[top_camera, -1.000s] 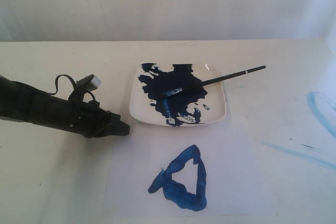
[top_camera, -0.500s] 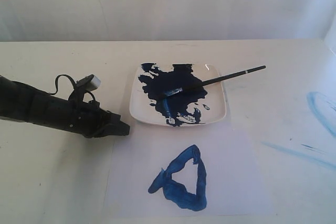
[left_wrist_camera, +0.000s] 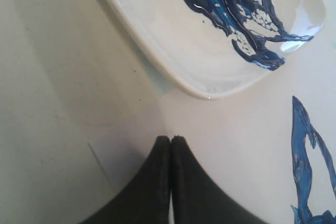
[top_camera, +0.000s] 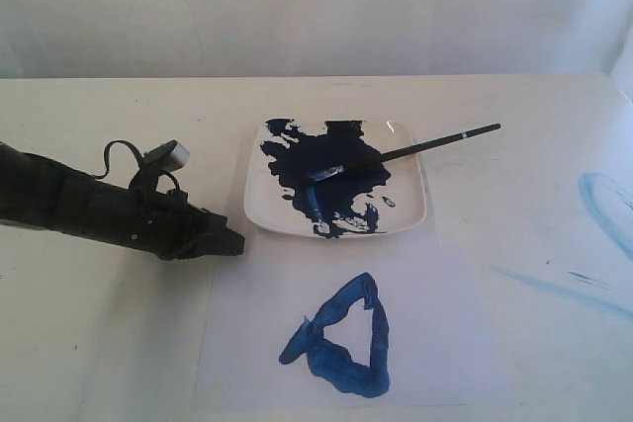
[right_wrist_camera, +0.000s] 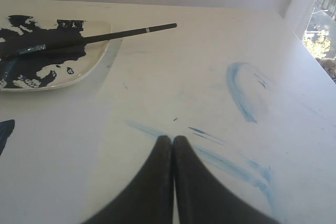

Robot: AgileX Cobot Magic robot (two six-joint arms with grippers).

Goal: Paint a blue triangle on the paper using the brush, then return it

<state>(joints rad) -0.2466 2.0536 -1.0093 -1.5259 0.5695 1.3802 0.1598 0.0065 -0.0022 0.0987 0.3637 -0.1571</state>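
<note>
Cream table (top_camera: 99, 343) looks done: blue triangle (top_camera: 346, 375) on the paper (top_camera: 445, 343), brush (top_camera: 415, 148) lying across the plate (top_camera: 259, 212), left gripper (left_wrist_camera: 170, 138) and right gripper (right_wrist_camera: 172, 138) both pressed together empty, but a stray swing could knock that overhanging handle.

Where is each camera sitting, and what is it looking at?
Exterior view: off the arms, looking down at the plate, the brush, the paper and the blue triangle; the left gripper shows.
Left wrist view: on the left arm, looking past its shut tips at the plate's corner.
Right wrist view: on the right arm, looking past the shut right gripper at faint blue streaks.
Shared: the plate shows in all three.
</note>
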